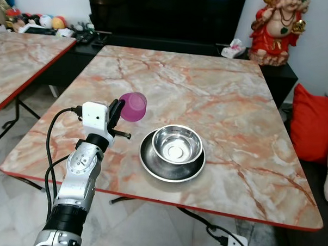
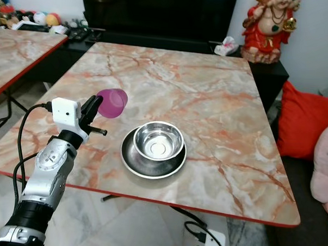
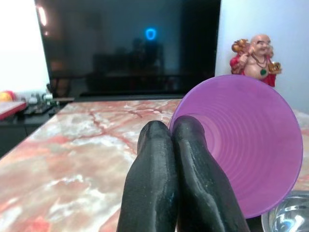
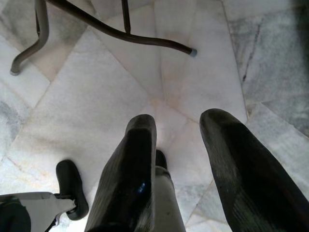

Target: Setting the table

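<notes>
My left gripper (image 1: 121,109) is shut on the rim of a purple plastic cup (image 1: 133,107), holding it tipped on its side well above the marble table (image 1: 220,87). The cup's mouth (image 3: 241,145) faces the wrist camera, with one black finger inside it. Right of the cup, a steel bowl (image 1: 177,144) sits in a steel plate (image 1: 151,160) near the table's front edge. My right gripper (image 4: 181,159) hangs open over the floor tiles.
A second marble table (image 1: 19,62) stands to the left. Behind the main table are a dark TV stand (image 1: 156,43), a red statue (image 1: 277,27) and small toys (image 1: 43,22). A red cushion (image 1: 313,129) lies at the right. Table legs (image 4: 120,34) cross the white floor.
</notes>
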